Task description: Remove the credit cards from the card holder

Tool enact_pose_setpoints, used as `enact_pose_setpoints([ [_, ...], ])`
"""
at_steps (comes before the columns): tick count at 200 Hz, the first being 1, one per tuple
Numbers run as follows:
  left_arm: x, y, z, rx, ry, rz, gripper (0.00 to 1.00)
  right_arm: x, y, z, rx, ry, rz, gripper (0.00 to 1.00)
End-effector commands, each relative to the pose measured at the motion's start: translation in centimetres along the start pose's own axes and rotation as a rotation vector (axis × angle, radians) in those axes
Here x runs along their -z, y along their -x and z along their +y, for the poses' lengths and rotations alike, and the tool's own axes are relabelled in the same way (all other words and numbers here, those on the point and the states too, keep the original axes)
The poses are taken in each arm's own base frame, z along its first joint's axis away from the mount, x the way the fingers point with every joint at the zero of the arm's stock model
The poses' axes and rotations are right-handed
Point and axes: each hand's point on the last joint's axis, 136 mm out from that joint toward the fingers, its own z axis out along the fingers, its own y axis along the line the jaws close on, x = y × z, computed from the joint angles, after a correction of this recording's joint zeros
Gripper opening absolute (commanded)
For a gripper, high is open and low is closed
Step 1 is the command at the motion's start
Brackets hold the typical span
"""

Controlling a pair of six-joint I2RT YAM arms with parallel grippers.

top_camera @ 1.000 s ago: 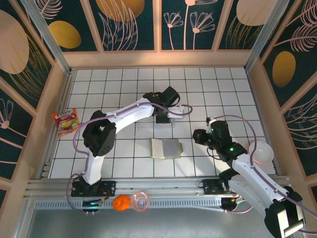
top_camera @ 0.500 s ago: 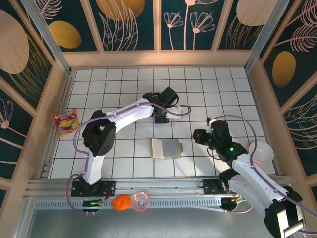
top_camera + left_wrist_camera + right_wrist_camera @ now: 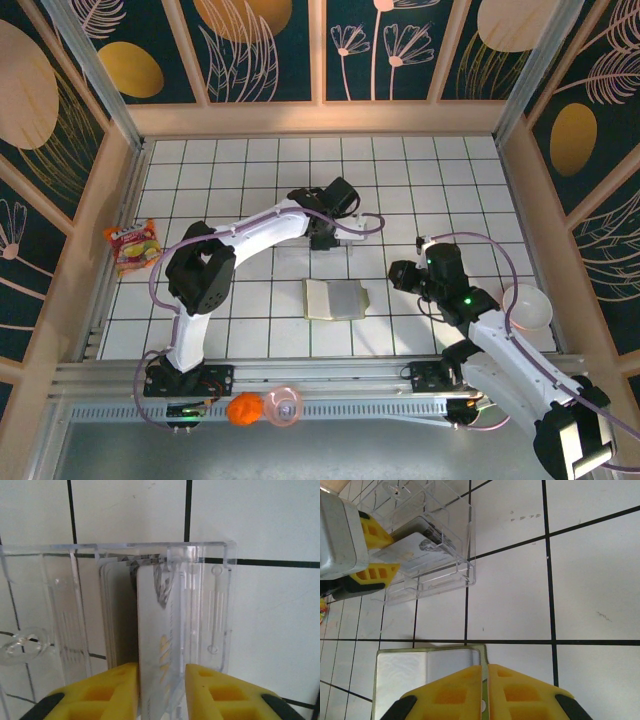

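One credit card (image 3: 157, 630) upright on edge inside the clear plastic tray (image 3: 210, 580), leaning slightly, grey and gold print on its face. Just behind it, more credit cards (image 3: 112, 615), also on edge, packed together in the same tray. Either side of the front card, the yellow fingers (image 3: 120, 690) of the left claw (image 3: 161, 667): parted, grip released, a sliver of gap on the right side.

Card holder (image 3: 335, 298) apart from the tray and nearer the arm bases, open and flat on the white tiled counter (image 3: 230, 170), pale inside facing up, olive rim showing.

Right claw (image 3: 485, 667) clenched, fingers pressed together, poised over the card holder's right edge; not touching it.

At the counter's left edge, a snack packet (image 3: 133, 246); at its right edge, a white bowl (image 3: 527, 307).
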Motion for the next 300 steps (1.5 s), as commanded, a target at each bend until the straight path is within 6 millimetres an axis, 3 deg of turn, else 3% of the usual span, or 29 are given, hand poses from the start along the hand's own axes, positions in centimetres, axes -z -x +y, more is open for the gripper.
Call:
enact_pose_setpoints([
  [1, 2.5, 0.6, 2.3, 0.031, 0.092, -0.038, 0.39, 0.1, 0.7, 0.6, 0.013, 0.028, -0.025, 0.12],
  [18, 4.4, 1.7, 3.7, 0.066, 0.147, -0.094, 0.43, 0.1, 0.7, 0.7, 0.013, 0.035, -0.022, 0.16],
  [45, 9.2, 3.8, 6.5, 0.158, 0.241, -0.237, 0.47, -0.4, 0.1, 0.8, 0.014, 0.050, 0.007, 0.38],
  [59, 12.2, 4.4, 8.1, 0.245, 0.298, -0.341, 0.71, -0.7, -0.2, 0.7, 0.014, 0.052, 0.023, 0.47],
  [64, 13.5, 4.4, 8.8, 0.282, 0.328, -0.388, 0.95, -0.8, -0.3, 0.7, 0.017, 0.052, 0.025, 0.49],
  [72, 15.9, 4.4, 10.0, 0.357, 0.374, -0.478, 0.99, -0.9, -0.3, 0.7, 0.021, 0.053, 0.025, 0.62],
  [95, 22.2, 1.7, 12.8, 0.622, 0.509, -0.745, 0.99, -0.9, 0.4, 0.8, 0.030, 0.030, -0.015, 0.86],
  [119, 24.9, -5.0, 14.4, 0.955, 0.646, -0.885, 0.99, -0.5, 2.1, 0.5, 0.035, -0.036, -0.092, 0.90],
  [138, 24.6, -11.2, 13.9, 1.201, 0.743, -0.895, 0.99, 0.2, 3.5, 0.6, 0.058, -0.090, -0.184, 0.92],
  [152, 22.6, -15.9, 12.1, 1.357, 0.769, -0.882, 0.99, 0.7, 4.6, 0.4, 0.045, -0.118, -0.249, 0.99],
  [179, 20.2, -23.5, 9.4, 1.490, 0.951, -0.749, 0.99, 1.3, 5.5, 1.3, 0.064, -0.110, -0.311, 0.99],
  [212, 17.8, -31.2, 7.9, 1.631, 1.089, -0.603, 0.99, 1.0, 5.1, 2.4, 0.022, -0.056, -0.278, 0.99],
  [246, 14.9, -34.1, 7.9, 1.572, 1.206, -0.427, 0.99, 1.2, 5.7, 2.1, 0.008, -0.090, -0.300, 0.99],
  [286, 13.0, -35.3, 7.4, 1.465, 1.301, -0.413, 0.99, 2.3, 6.7, 2.4, 0.016, -0.084, -0.351, 0.99],
  [300, 12.5, -35.4, 7.0, 1.461, 1.306, -0.450, 0.99, 2.8, 7.0, 2.3, 0.021, -0.099, -0.358, 0.92],
])
